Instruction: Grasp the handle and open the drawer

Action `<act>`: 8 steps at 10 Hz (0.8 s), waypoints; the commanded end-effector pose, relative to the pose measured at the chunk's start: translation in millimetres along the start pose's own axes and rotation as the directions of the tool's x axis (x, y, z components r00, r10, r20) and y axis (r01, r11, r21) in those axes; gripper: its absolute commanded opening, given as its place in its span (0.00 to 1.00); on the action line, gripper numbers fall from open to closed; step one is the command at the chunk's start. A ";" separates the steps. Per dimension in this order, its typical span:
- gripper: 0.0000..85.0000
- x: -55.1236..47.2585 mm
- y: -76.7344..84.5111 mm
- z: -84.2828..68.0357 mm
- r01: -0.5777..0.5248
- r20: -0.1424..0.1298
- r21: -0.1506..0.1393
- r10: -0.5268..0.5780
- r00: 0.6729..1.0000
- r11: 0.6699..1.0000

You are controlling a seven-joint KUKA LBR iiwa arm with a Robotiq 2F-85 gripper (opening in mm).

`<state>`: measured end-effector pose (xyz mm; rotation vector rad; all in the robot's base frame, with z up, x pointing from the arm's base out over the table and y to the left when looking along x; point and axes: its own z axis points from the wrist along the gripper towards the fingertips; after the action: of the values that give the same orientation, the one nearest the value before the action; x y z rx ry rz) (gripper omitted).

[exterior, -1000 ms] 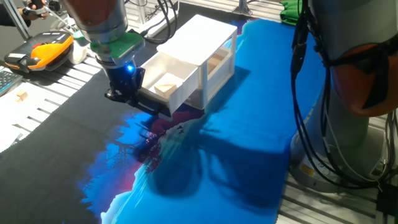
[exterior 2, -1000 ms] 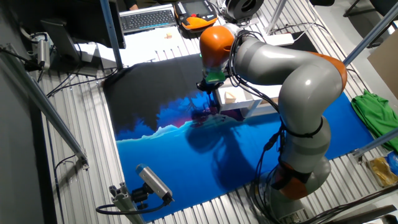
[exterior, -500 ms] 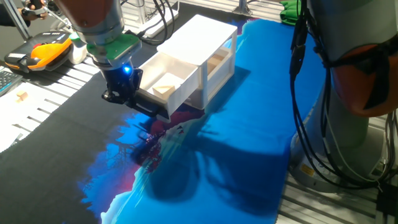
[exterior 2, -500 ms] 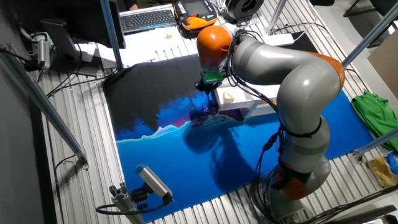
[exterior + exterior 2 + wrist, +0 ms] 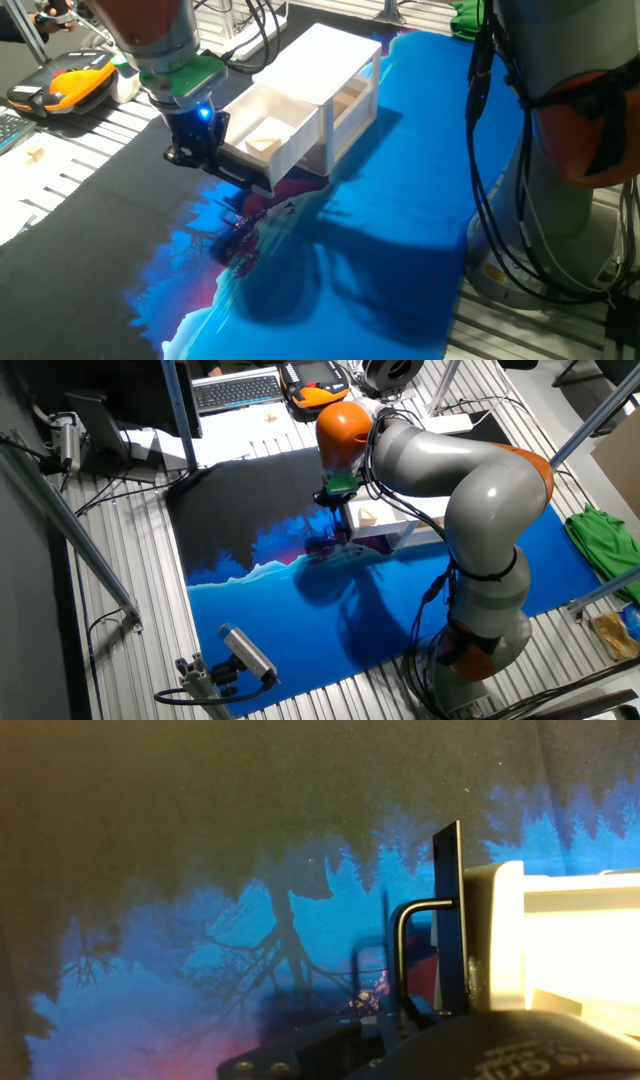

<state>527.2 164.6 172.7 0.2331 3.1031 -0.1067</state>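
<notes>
Behind gripper (image 5: 196, 150), handle (image 5: 248, 172) half-hidden.

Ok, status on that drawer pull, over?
Gripper at the black handle, jaws hidden, grip unconfirmed. Drawer pulled well out of the white cabinet, cream interior showing. Nothing in the way on the cloth ahead.

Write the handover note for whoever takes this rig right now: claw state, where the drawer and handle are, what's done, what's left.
Claw: at the handle, at the black bar's far-left end; whether it is clamped cannot be told from these views.
Drawer: pulled well out of the white cabinet, cream interior exposed, with a pale item lying inside.
Handle in the hand view: black bar with a bent wire loop beside it, close to the camera.
Done: the drawer is open.
Left: confirm it is out far enough, then release and back the arm away over the blue cloth.
</notes>
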 end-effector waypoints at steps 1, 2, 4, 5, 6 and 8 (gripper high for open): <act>0.00 0.0 0.0 0.0 0.007 -0.004 -0.005 -0.007 1.000 1.000; 0.00 0.1 0.1 0.0 0.009 -0.006 -0.012 -0.009 1.000 1.000; 0.00 0.1 0.2 0.4 0.004 -0.002 -0.007 -0.004 1.000 1.000; 0.00 0.0 0.4 1.2 0.001 -0.003 -0.010 -0.001 1.000 1.000; 0.00 0.0 0.6 2.1 -0.002 -0.002 -0.007 0.002 1.000 1.000; 0.20 0.2 0.8 2.8 -0.012 -0.001 0.004 0.012 1.000 1.000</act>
<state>527.2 165.3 169.8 0.2505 3.1023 -0.1128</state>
